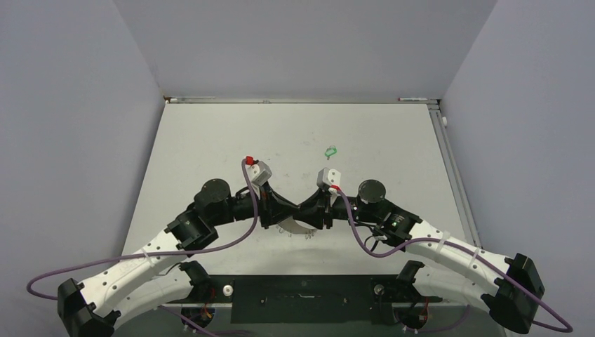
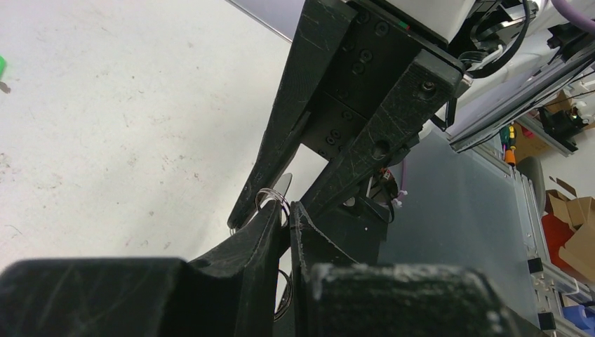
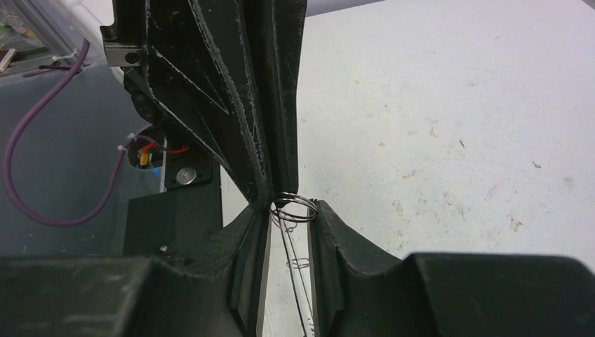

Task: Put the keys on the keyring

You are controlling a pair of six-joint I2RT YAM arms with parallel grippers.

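The grey keyring hangs between my two grippers, which meet tip to tip at the table's near middle. My left gripper is shut on its rim; one wire loop sticks up beside its tips. My right gripper has its jaws set against the two sides of a small wire loop, and the ring's thin edge runs down between its fingers. The tiny green key lies loose on the table, farther back than both grippers. It shows at the left edge of the left wrist view.
The white tabletop is walled by grey panels on three sides. A black base plate lies at the near edge between the arm bases. Purple cables loop beside both arms.
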